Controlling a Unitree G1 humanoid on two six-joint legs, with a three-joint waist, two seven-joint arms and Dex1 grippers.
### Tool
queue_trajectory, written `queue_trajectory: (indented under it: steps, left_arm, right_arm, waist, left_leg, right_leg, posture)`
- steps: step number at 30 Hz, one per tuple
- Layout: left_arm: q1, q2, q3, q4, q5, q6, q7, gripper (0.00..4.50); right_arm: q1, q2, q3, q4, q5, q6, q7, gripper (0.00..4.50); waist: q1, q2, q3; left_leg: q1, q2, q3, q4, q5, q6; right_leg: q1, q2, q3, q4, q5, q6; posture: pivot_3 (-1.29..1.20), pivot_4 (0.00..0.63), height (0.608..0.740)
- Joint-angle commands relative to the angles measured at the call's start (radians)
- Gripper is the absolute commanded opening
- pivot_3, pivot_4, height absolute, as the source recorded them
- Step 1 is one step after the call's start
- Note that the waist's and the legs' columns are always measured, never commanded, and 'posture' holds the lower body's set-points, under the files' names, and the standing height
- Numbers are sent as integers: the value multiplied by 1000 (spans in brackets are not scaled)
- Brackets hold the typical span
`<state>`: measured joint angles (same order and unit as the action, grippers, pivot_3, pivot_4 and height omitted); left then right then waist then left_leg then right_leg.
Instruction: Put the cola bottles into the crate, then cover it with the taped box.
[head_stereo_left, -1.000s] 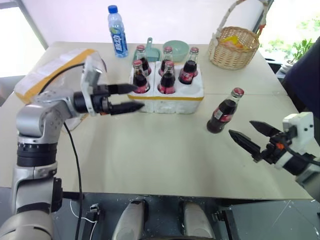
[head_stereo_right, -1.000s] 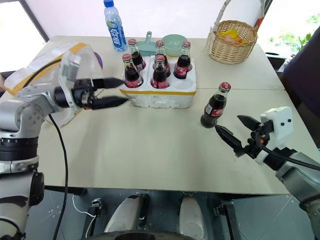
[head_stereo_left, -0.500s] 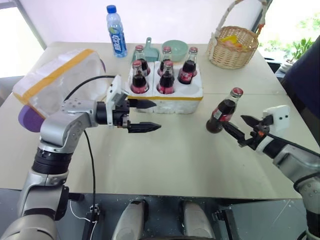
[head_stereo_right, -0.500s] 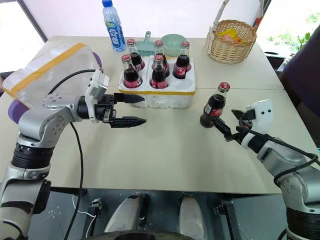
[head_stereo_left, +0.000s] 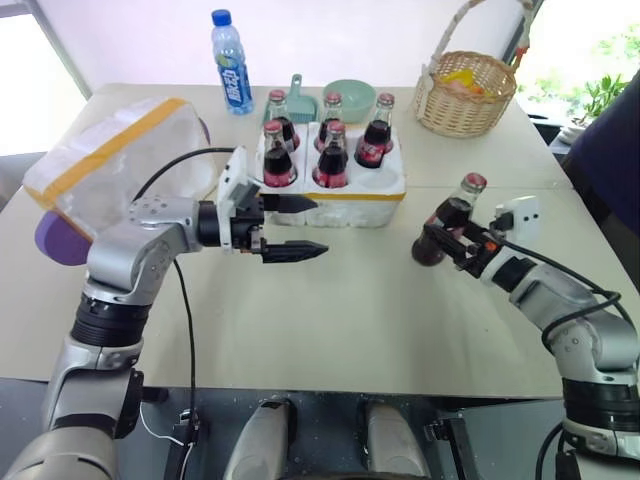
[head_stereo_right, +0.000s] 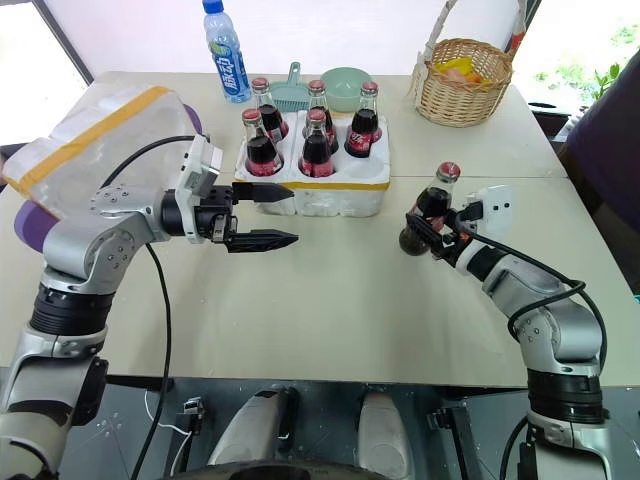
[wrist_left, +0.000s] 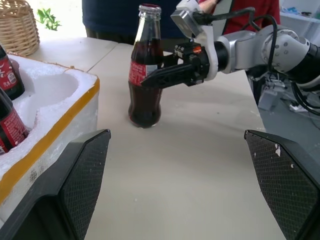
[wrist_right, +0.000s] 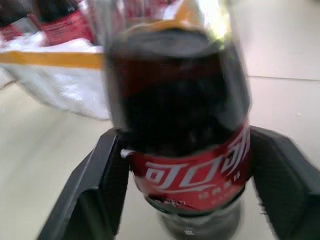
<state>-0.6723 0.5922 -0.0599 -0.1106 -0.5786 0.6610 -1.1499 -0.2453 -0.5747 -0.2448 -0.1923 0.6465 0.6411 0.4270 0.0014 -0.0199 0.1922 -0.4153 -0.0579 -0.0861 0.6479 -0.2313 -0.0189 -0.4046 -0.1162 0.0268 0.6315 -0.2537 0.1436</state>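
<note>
- Right gripper (head_stereo_left: 446, 236) clamped on the label of the loose bottle (head_stereo_left: 446, 222), which stands upright on the table (head_stereo_left: 330, 310), at 3 o'clock from the crate (head_stereo_left: 335, 196).
- Crate holds five bottles (head_stereo_left: 331, 160); front-right hole empty.
- Left gripper (head_stereo_left: 300, 227) jaws wide, holding nothing, hovering just at the crate's 7 o'clock corner.
- Taped box (head_stereo_left: 110, 160) at 9 o'clock from crate, behind left arm.

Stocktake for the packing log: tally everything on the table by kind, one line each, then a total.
Cola bottles: 6, five in the crate and one standing on the table
Water bottle: 1
Crate: 1
Taped box: 1
Wicker basket: 1
Green bowl: 1
Green dustpan: 1
Purple object: 1
Total: 13
</note>
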Motion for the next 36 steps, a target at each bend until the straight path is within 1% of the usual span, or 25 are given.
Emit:
queue_trajectory:
  steps: [1, 3, 6, 8, 10, 13, 16, 18, 22, 26, 29, 32, 36]
  left_arm:
    - [-16, 4, 15, -13, -3, -15, 7, 4500]
    - [-13, 5, 22, -9, 0, -17, 17, 4500]
    - [-5, 9, 34, -12, -7, -13, 29, 4500]
    - [4, 12, 41, -16, -10, -11, 37, 4500]
    - [10, 11, 45, -18, -10, -13, 48, 4500]
    - [15, 10, 47, -19, -10, -16, 57, 4500]
    - [16, 4, 49, -18, -10, -19, 68, 4500]
    - [17, 1, 51, -17, -8, -23, 74, 4500]
    - [17, -6, 58, -14, -6, -29, 89, 4500]
    - [24, -5, 63, -19, -9, -31, 100, 4500]
    - [28, -4, 66, -24, -10, -31, 105, 4500]
    - [28, -4, 68, -25, -11, -32, 114, 4500]
    - [29, 1, 74, -25, -11, -32, 119, 4500]
  right_arm:
    - [-2, -32, -40, -96, 18, 8, 22, 2776]
    - [-21, -69, -88, -157, 63, 41, 25, 2776]
    - [-103, -114, -144, -223, 154, 104, 17, 2776]
    - [-198, -132, -147, -225, 205, 141, 5, 2776]
    - [-299, -133, -119, -197, 218, 169, -4, 2776]
    - [-421, -106, -33, -133, 175, 169, 9, 2776]
    - [-505, -70, 45, -45, 104, 133, 27, 2776]
    - [-571, -27, 87, 60, 43, 84, 31, 2776]
    - [-661, 38, 130, 257, -62, -16, 37, 2776]
    - [-701, 89, 155, 382, -127, -81, 68, 2776]
    - [-711, 116, 173, 441, -164, -100, 96, 2776]
    - [-706, 139, 179, 452, -177, -103, 118, 2776]
    - [-688, 165, 173, 409, -168, -81, 126, 2776]
  waist:
    - [-1, 1, 0]
    - [-1, 3, 2]
    - [-2, 4, 2]
    - [-14, 4, 3]
    - [-22, 5, 3]
    - [-18, 4, 3]
    - [-19, 4, 3]
    - [-16, 4, 3]
    - [-13, 5, 3]
    - [-17, 5, 3]
    - [-22, 4, 3]
    - [-25, 4, 3]
    - [-28, 4, 3]
  left_leg:
    - [0, 0, 0, 0, 0, 0]
    - [0, 0, 0, 0, 0, 0]
    - [-1, 0, 0, 0, 0, 0]
    - [-2, 0, 0, 0, 0, 0]
    - [-1, 1, -1, -1, 0, 0]
    - [-1, 1, 0, -2, 0, 0]
    - [-1, 1, 0, -2, 0, 0]
    - [-2, 1, 0, -1, 0, 0]
    - [-5, 0, 1, 0, 0, 0]
    - [-10, -1, 1, -1, 1, -1]
    - [-12, -1, 1, -2, 3, -6]
    - [-11, -1, 2, -1, 2, -4]
    - [-11, -1, 2, 0, 2, -4]
  right_leg:
    - [0, 0, 0, 0, 0, 0]
    - [0, 0, 0, 0, 0, 0]
    - [-2, 0, 1, 0, 0, 0]
    - [-2, 0, 1, 0, 0, 0]
    - [-3, 0, 1, 1, 0, 0]
    - [-4, 1, 0, 1, 0, 0]
    - [-4, 0, 0, 0, 0, 0]
    - [-4, 0, 0, 0, 0, 0]
    - [-6, 0, 0, 1, 0, 0]
    - [-12, 0, 0, 1, 0, 0]
    - [-17, 0, 0, 4, 0, 0]
    - [-19, 0, 0, 6, 0, 0]
    - [-20, 0, 0, 10, 1, -1]
  posture:
    - [0, 150, 734]
    - [0, 150, 734]
    - [0, 150, 734]
    - [0, 150, 734]
    - [0, 150, 734]
    - [0, 150, 734]
    - [0, 150, 734]
    - [0, 150, 734]
    - [0, 150, 734]
    - [0, 150, 734]
    - [0, 150, 734]
    - [0, 150, 734]
    - [0, 150, 734]
